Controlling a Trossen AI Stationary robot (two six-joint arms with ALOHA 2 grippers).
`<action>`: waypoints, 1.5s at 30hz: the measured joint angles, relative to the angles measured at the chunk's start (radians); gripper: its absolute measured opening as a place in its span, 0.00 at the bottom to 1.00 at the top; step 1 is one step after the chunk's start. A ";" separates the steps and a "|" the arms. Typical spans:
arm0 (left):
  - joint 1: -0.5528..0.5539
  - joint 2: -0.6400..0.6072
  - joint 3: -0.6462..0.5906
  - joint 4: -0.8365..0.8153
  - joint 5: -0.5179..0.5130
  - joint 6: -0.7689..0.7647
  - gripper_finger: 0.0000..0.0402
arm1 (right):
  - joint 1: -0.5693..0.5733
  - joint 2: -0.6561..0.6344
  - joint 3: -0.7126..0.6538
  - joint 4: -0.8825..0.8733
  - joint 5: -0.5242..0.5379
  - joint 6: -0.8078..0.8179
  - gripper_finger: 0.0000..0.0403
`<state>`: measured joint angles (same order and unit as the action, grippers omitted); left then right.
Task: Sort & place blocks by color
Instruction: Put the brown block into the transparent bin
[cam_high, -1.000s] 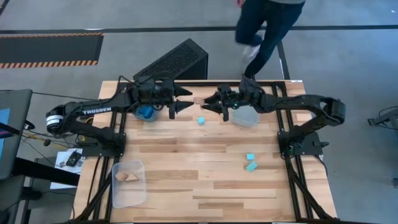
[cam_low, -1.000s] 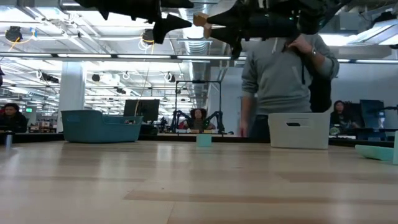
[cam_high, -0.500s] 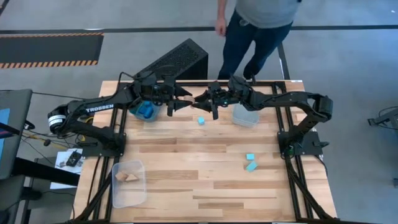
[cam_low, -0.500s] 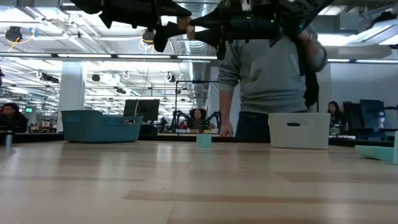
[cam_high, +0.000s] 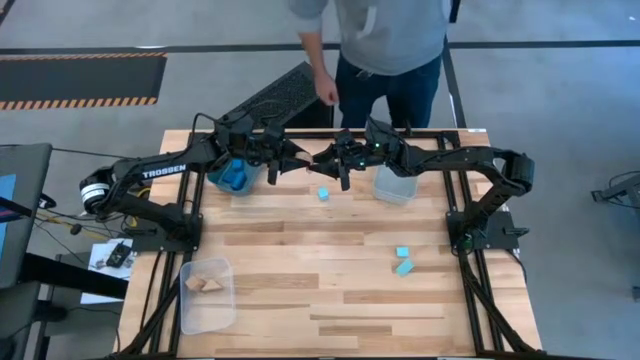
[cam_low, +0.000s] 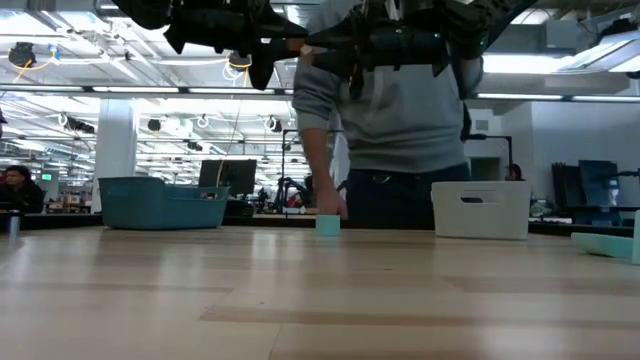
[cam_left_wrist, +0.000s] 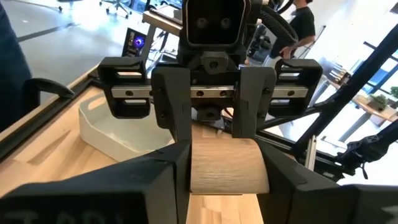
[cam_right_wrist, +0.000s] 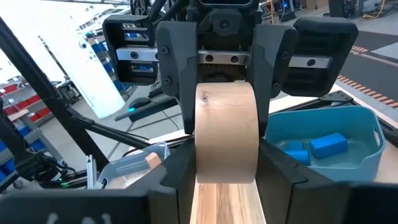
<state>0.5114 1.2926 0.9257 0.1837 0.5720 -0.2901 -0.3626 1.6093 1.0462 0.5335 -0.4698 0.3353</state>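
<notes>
A tan wooden block (cam_right_wrist: 225, 130) with a rounded top hangs in the air over the far middle of the table. My left gripper (cam_high: 298, 160) and my right gripper (cam_high: 318, 160) meet there tip to tip, both level and both shut on it. In the left wrist view the block (cam_left_wrist: 224, 165) sits between my own fingers, with the right gripper facing me. One cyan block (cam_high: 323, 194) lies on the table below them. Two more cyan blocks (cam_high: 402, 260) lie to the right. My left gripper (cam_left_wrist: 222, 149) pinches the tan block's two opposite sides (cam_left_wrist: 198, 174) between its two fingers. It comes level from the table's left. The block is lifted clear of the table. My right gripper (cam_right_wrist: 225, 155) pinches the same two sides (cam_right_wrist: 205, 168) between its two fingers, level from the table's right. Its fingertips lie close to the left gripper's fingertips (cam_right_wrist: 180, 81). The block stays upright, rounded top up.
A teal bin (cam_high: 222, 182) with blue blocks stands below my left arm. A clear bin (cam_high: 393, 186) stands below my right arm. Another clear bin (cam_high: 207, 292), with tan blocks in it, is at the near left. A person (cam_high: 385, 40) stands at the far edge, beside a black box (cam_high: 285, 98).
My right gripper has carried the tan block toward the table's left. My left gripper has shut on the block's sides. The person behind the far edge has stepped toward the table's left.
</notes>
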 joint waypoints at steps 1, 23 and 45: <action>0.000 0.001 0.000 0.000 -0.001 0.003 0.29 | -0.001 0.000 0.000 0.000 0.000 -0.002 0.37; 0.027 -0.052 0.000 -0.174 -0.015 0.097 0.27 | -0.044 -0.001 -0.001 -0.026 0.005 -0.025 0.45; -0.411 -0.466 -0.043 -1.121 -0.490 -0.214 0.27 | -0.134 -0.051 -0.002 -0.267 -0.030 -0.125 0.50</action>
<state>0.1003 0.8265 0.8826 -0.9375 0.0819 -0.5040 -0.4967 1.5581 1.0443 0.2666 -0.4997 0.2104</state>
